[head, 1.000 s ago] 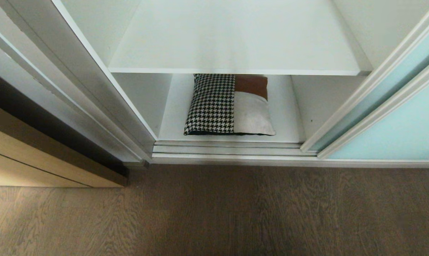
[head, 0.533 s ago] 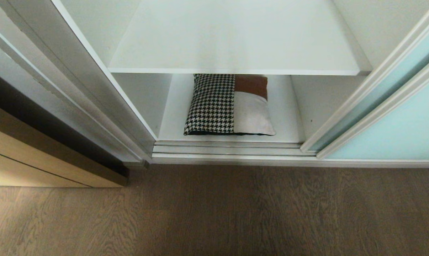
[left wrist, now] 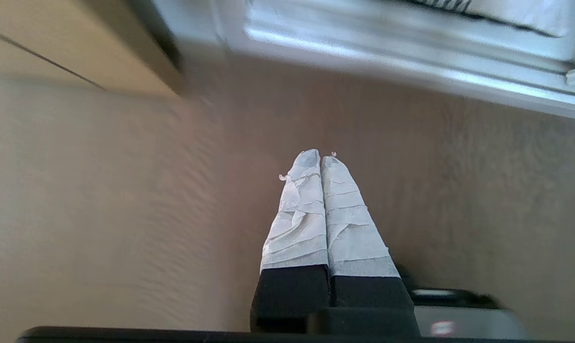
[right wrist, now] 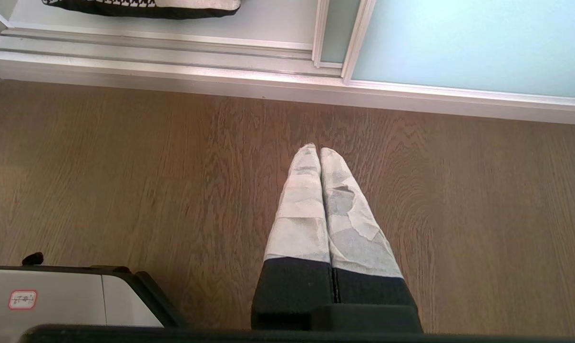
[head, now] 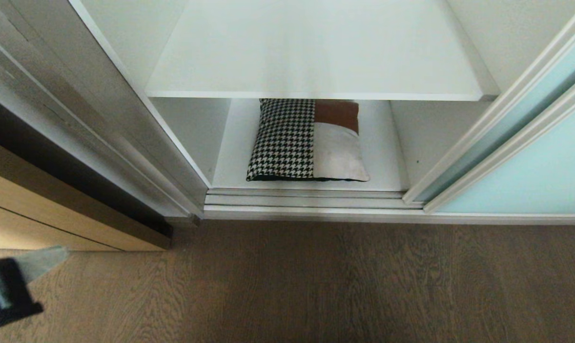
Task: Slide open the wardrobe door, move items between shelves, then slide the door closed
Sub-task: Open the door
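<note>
Setting: a home, likely a bedroom or dressing area.
Storage: built-in wardrobe with white shelves (head: 311, 52) and a frosted blue-green sliding wardrobe door (head: 535, 176) on floor tracks.
Contents: patchwork houndstooth cushion (head: 306, 140).
Floor: brown wood-grain floor (head: 316, 286).
Adjacent: tan wooden door (head: 54, 209).

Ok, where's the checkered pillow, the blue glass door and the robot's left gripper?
Checkered pillow (head: 282, 140), head view, on its houndstooth half.
Blue glass door (head: 535, 176), head view, on the frosted pane.
Left gripper (left wrist: 321, 159), left wrist view, at its shut fingertips.
</note>
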Tool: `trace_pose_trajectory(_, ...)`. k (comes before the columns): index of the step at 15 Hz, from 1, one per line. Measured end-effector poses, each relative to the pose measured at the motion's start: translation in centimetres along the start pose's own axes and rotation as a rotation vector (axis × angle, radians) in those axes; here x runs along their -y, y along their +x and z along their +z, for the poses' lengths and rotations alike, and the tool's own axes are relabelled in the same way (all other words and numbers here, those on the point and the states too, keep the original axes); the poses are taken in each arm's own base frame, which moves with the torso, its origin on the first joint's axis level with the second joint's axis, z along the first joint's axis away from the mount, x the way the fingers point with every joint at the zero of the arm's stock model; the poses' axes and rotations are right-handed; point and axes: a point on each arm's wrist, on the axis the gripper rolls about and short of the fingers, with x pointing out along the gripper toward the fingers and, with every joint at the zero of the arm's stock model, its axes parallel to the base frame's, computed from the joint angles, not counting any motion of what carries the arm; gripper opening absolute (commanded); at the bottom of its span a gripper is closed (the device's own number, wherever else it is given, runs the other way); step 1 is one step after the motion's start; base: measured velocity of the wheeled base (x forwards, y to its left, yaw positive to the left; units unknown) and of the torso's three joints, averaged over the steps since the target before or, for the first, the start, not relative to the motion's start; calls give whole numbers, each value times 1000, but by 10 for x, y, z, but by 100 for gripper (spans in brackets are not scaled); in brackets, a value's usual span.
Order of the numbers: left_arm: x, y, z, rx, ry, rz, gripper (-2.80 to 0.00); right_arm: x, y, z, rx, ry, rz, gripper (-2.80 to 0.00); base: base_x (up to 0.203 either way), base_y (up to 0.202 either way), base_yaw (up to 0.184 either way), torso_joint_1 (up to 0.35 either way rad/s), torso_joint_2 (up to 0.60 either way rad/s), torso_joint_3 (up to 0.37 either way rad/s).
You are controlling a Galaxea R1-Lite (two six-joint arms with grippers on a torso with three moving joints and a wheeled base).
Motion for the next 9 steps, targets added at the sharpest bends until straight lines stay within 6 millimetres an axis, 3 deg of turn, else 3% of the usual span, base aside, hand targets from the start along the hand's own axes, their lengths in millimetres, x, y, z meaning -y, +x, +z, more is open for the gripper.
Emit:
trace_pose_trajectory(3,-1,97,13,-162,-56,-29,-280,0,0,0,0,0,0,-280,0,0,0,0,0,0)
trace_pose_trajectory(6,3,182,-8,-251,-72,-79,-280,0,0,0,0,0,0,-280,0,0,0,0,0,0)
trace_pose_trajectory(9,14,248,-38,-284,-64,-130,-280,0,0,0,0,0,0,-280,0,0,0,0,0,0)
